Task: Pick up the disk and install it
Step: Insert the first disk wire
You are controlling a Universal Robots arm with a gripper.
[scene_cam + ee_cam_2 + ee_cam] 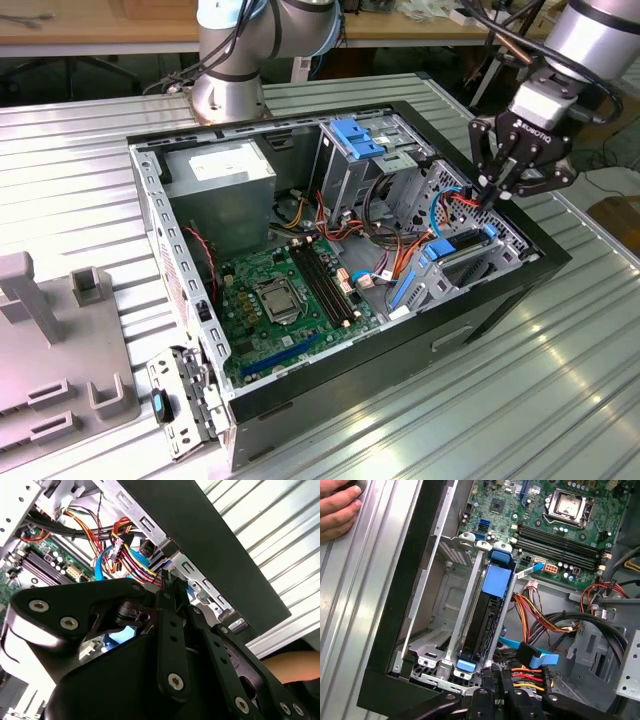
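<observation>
The one disk (487, 622) already stands on edge in its bay at the case (500, 300) corner, blue rails seated, so it looks installed. The one claw (497, 190) is at its cable end, fingers drawn together and gripping a cable connector. One hand (337, 510) rests on the bench (560, 400).

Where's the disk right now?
The disk sits on edge in the drive cage at the case's corner, on the exterior view's right, just below the gripper and beside the coloured power cables.
</observation>
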